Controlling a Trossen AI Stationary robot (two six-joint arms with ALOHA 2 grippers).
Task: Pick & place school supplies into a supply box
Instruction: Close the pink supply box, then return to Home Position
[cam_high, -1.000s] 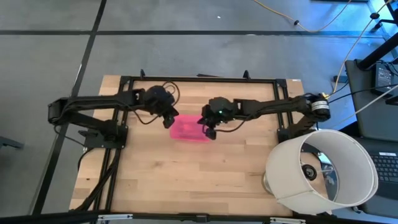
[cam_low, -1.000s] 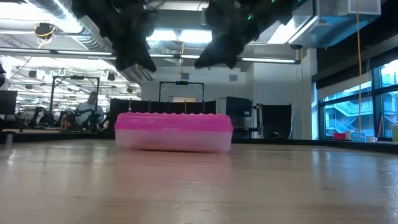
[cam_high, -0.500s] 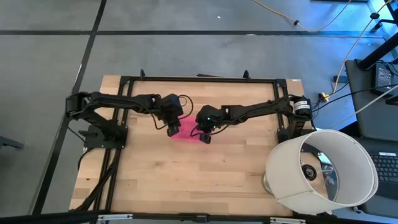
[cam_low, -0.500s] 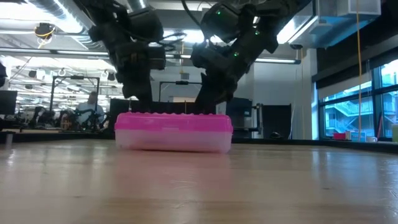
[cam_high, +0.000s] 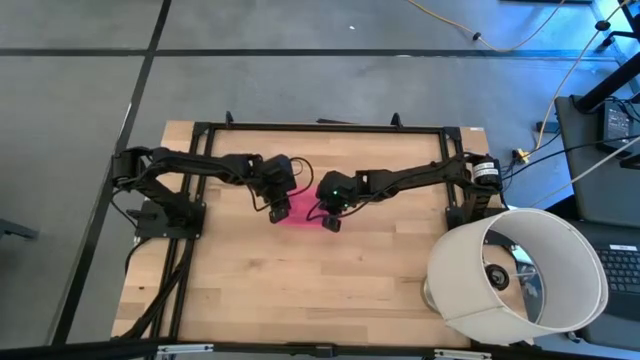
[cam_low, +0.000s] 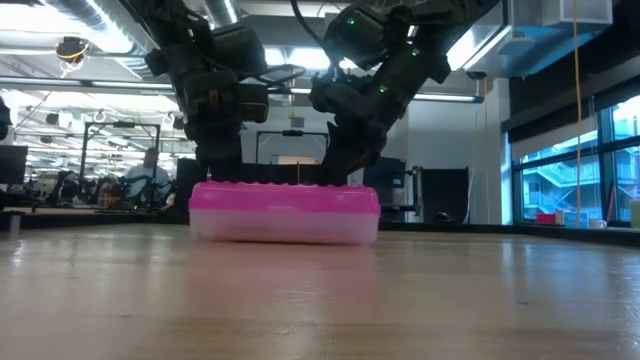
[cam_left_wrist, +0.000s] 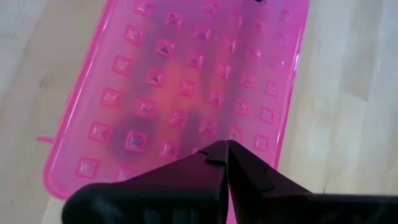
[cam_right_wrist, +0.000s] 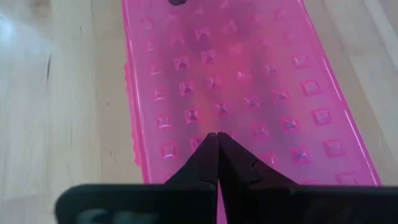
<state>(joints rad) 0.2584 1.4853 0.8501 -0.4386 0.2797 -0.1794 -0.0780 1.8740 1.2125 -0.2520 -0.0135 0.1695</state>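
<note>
The supply box (cam_high: 304, 212) is a clear case with a studded pink lid. It lies flat on its base in the middle of the wooden table and shows side-on in the low view (cam_low: 285, 210). My left gripper (cam_high: 279, 208) is shut over the box's left end. My right gripper (cam_high: 331, 222) is shut over its right end. Both come down from above. The lid is closed, and no pens, pencils or scissors show in any view. My left gripper (cam_left_wrist: 225, 144) presses its shut fingertips down on the pink lid (cam_left_wrist: 205, 127), near the box's left end, from above. The box stays flat on the table. My right gripper (cam_right_wrist: 216, 135) presses its shut fingertips down on the lid (cam_right_wrist: 193, 118), near the box's right end, from above, slanting in from the right.
A large white lampshade (cam_high: 520, 270) stands at the table's near right corner. A black metal frame (cam_high: 320, 127) runs along the far edge and both sides. Bare wood (cam_high: 300, 290) lies between the box and the near edge.
Both grippers have come down from well above the box onto its lid, shifting a little toward the near edge. Their fingers stay shut. The box has stayed on the table.
</note>
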